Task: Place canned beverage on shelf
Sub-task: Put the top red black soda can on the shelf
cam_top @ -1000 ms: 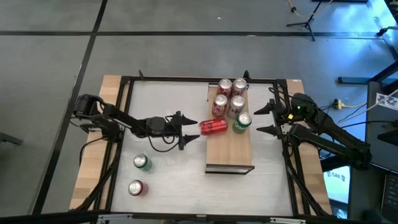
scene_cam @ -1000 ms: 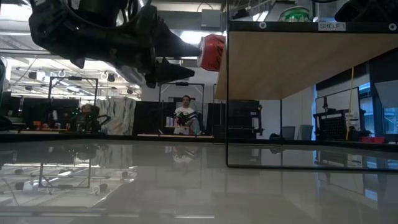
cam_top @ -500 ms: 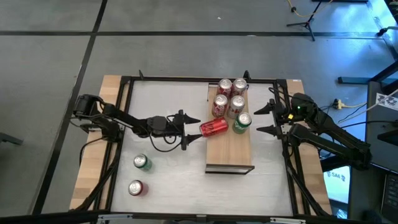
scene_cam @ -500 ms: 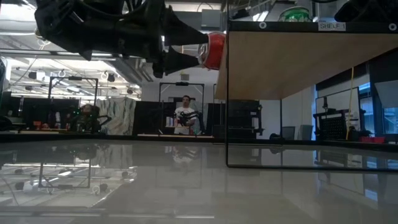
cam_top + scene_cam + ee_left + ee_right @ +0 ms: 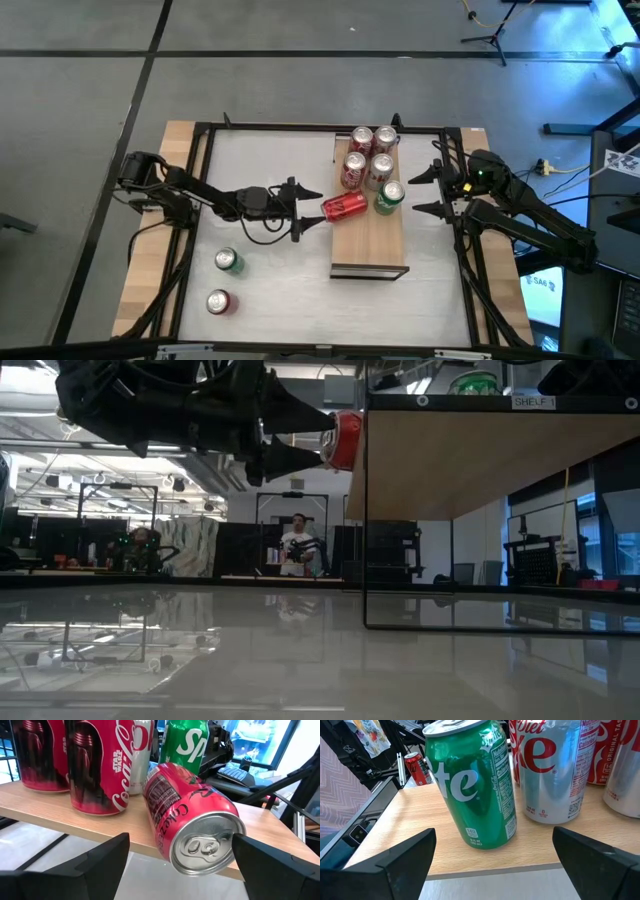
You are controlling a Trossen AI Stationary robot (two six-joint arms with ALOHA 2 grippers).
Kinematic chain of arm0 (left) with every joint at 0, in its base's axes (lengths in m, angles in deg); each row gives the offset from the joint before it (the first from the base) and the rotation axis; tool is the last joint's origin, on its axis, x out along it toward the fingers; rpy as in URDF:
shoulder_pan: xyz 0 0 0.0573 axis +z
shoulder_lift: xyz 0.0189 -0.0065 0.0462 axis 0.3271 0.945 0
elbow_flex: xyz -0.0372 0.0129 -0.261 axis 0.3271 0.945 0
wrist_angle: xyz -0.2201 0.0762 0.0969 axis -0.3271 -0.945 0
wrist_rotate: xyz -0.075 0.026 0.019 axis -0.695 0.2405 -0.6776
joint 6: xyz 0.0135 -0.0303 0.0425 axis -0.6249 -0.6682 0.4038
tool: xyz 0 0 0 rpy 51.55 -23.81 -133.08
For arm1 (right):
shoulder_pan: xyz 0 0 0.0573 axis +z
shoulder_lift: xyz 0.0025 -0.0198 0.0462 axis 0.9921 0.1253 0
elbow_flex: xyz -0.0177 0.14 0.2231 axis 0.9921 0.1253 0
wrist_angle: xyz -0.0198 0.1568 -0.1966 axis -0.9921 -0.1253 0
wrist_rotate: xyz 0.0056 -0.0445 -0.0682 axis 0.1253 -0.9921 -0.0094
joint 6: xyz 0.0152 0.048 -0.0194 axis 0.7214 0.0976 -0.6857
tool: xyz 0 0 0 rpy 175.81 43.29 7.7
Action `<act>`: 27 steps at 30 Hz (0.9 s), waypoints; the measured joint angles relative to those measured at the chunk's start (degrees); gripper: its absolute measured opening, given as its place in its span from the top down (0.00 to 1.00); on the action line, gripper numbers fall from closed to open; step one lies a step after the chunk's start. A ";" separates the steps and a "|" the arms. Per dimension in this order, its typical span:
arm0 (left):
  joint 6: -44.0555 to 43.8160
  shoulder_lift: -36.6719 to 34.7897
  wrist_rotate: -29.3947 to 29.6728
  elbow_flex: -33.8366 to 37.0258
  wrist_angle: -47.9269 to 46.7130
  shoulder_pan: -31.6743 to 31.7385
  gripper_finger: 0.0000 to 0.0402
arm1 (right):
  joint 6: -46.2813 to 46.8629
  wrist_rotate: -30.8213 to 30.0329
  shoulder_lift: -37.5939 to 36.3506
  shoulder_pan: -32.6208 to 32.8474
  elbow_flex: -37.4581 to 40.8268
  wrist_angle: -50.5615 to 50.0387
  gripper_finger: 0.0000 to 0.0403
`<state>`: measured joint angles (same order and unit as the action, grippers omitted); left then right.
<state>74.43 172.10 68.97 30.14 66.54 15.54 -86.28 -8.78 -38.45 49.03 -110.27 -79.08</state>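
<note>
Red can (image 5: 343, 205) toppled on its side at the shelf's (image 5: 369, 240) left edge, long axis pointing straight at the left gripper (image 5: 310, 211). Fingers spread wide, holding nothing, flanking the can's overhanging lid end. Right gripper (image 5: 428, 190) beyond the shelf's far side, open, empty.

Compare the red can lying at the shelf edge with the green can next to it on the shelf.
The red can lies on its side, its top poking past the shelf edge; the green can stands upright, fully on the board. One is red, the other green. The red can sits before the open left pincer, the green before the right pincer. Both look the same size.
</note>
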 joint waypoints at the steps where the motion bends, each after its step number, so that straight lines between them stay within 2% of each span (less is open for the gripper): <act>1: 0.00 0.00 0.00 0.00 -0.03 0.00 0.14 | 0.00 0.00 -0.01 0.02 0.00 0.00 0.01; 10: 0.25 -0.20 0.00 0.02 -1.38 -1.07 0.14 | 0.00 0.01 -0.01 0.02 0.00 0.00 0.01; 16: 0.25 -3.09 0.90 0.09 -8.12 -1.89 0.14 | 0.00 0.02 0.00 0.04 0.00 0.00 0.01; 27: -0.04 -3.30 2.10 0.09 -8.66 -2.22 0.14 | 0.00 0.02 -0.02 0.02 0.00 -0.03 0.01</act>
<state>74.38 168.80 71.07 30.23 57.88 13.32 -86.28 -8.76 -38.46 49.05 -110.27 -79.11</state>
